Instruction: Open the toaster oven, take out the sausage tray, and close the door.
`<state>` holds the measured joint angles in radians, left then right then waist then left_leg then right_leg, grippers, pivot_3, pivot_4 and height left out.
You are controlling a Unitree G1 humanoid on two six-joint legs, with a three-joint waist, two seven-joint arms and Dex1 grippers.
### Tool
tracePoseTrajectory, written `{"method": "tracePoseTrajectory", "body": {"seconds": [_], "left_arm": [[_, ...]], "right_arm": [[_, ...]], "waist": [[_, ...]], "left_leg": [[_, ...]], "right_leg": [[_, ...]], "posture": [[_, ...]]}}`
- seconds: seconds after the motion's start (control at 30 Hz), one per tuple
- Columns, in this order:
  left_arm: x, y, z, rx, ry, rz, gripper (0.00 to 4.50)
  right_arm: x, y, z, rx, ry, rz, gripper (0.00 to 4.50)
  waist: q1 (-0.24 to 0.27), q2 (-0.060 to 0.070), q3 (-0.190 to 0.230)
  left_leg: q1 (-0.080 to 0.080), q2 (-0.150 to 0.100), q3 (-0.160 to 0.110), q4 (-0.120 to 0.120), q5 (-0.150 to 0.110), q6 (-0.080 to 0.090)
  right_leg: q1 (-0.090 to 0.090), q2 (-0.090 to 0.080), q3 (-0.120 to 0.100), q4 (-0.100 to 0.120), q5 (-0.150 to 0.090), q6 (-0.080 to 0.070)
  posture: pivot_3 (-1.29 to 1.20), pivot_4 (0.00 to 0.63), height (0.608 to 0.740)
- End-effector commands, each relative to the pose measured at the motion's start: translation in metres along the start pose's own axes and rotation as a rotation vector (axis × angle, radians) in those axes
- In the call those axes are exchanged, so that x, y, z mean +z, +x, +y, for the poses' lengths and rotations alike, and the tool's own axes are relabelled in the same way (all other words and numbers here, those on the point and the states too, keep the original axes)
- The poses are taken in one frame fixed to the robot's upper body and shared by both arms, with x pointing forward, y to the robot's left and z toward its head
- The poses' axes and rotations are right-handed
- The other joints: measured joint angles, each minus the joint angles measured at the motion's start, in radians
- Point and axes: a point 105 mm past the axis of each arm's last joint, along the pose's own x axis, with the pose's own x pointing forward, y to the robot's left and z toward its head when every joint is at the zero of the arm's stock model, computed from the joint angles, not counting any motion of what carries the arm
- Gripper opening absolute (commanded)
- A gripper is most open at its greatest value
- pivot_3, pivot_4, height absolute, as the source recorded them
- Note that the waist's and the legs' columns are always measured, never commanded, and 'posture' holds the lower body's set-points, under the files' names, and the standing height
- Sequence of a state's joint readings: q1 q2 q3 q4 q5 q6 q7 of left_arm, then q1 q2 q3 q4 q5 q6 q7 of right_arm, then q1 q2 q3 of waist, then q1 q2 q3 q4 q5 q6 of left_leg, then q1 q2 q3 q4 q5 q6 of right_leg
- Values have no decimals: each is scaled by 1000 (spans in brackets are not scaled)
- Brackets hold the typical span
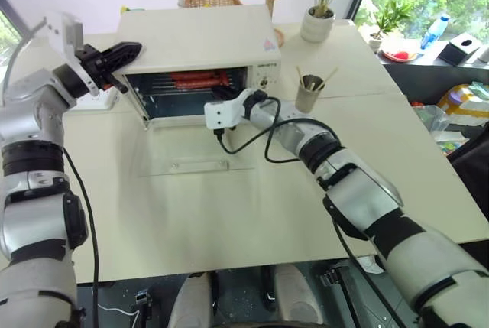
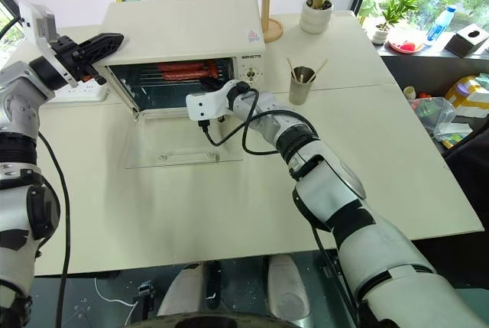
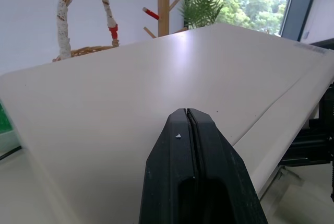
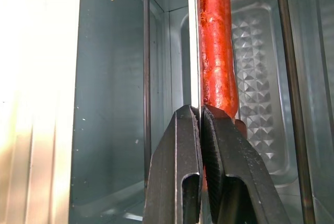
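With the door (image 2: 183,147) lying flat open, the right gripper (image 4: 200,117) pinches what seems the sausage tray's (image 4: 194,36) rim; the left gripper (image 3: 188,125) is closed, empty, above the toaster oven (image 2: 183,30).

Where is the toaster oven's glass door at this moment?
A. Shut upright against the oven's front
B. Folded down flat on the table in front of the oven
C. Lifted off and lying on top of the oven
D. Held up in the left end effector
B: the glass door lies flat on the table before the toaster oven, whose front stands open with the sausages showing inside.
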<state>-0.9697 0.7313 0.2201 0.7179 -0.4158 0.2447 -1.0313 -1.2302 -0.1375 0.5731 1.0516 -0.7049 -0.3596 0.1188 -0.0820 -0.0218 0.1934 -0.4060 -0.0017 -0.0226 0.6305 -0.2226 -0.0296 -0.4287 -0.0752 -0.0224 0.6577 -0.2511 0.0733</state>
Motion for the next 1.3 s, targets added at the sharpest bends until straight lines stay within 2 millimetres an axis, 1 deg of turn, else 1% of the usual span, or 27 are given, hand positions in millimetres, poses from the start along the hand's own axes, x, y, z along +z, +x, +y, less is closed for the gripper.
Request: {"method": "tracePoseTrajectory", "body": {"seconds": [0.03, 0.1, 0.23, 0.37, 0.4, 0.47, 0.6, 0.77, 0.93, 1.0, 1.13, 1.3], "left_arm": [[3, 6, -3, -8, -1, -15, 0], [7, 6, -4, -18, -15, -34, 0], [30, 1, -11, -82, -53, -91, 0], [49, -8, -23, -173, -89, -120, 0], [51, -10, -27, -195, -87, -115, 0], [46, -14, -35, -228, -61, -74, 0], [27, -20, -42, -263, -53, 13, 0], [13, -28, -50, -320, -46, 79, 0], [4, -22, -43, -276, 0, 109, 0], [4, -18, -38, -247, 7, 94, 0], [-1, -9, -24, -163, 36, 100, 0], [3, 0, -12, -113, 42, 78, 0]], "right_arm": [[40, 8, -12, -35, -32, -136, 52], [39, 8, -13, -35, -33, -128, 52], [37, 10, -15, -38, -38, -117, 52], [35, 10, -12, -34, -40, -107, 52], [34, 10, -11, -33, -40, -104, 52], [32, 11, -10, -32, -45, -96, 52], [29, 12, -15, -37, -52, -82, 52], [25, 13, -19, -38, -72, -63, 52], [22, 13, -22, -42, -78, -55, 52], [23, 13, -23, -43, -77, -58, 52], [30, 13, -20, -42, -72, -89, 52], [41, 13, -21, -56, -67, -133, 52]], "waist": [[0, 0, 0], [0, 0, 0], [0, 0, 0], [-11, 0, 0], [-15, 0, 0], [-19, 0, 0], [-17, 0, 0], [-14, -1, 0], [-12, -1, 0], [-12, -1, 0], [-12, -1, 0], [-11, -1, 0]], "left_leg": [[0, 0, 0, 0, 0, 0], [0, 0, 0, 0, 0, 0], [0, 0, 0, 1, 0, 0], [0, 0, -1, 0, 0, 0], [0, 0, -1, 0, 0, 0], [0, 1, -2, 0, 0, 0], [3, 2, 0, -1, 0, 0], [3, 2, 0, 0, 0, 0], [3, 2, 0, 0, 0, 0], [3, 2, 0, 0, 0, 0], [2, 2, 1, 0, 0, 0], [2, 2, 1, 0, 0, 0]], "right_leg": [[0, 0, 0, 0, 0, 0], [0, 0, 0, 1, 0, 0], [0, 0, 0, 2, 0, 0], [-1, 1, 1, 2, 0, 0], [-1, 1, 1, 2, 0, 0], [-1, 2, 3, 2, 0, 0], [-1, 4, 8, 3, 0, 0], [-1, 4, 8, 3, 0, 0], [-1, 4, 8, 3, 0, 0], [-1, 4, 8, 3, 0, 0], [-2, 4, 8, 3, 0, 0], [-2, 4, 8, 4, 0, 0]], "posture": [[0, 150, 740], [0, 150, 740], [0, 150, 740], [0, 150, 740], [0, 150, 740], [0, 150, 740], [0, 150, 740], [0, 150, 740], [0, 150, 740], [0, 150, 740], [0, 150, 740], [0, 150, 740]]}}
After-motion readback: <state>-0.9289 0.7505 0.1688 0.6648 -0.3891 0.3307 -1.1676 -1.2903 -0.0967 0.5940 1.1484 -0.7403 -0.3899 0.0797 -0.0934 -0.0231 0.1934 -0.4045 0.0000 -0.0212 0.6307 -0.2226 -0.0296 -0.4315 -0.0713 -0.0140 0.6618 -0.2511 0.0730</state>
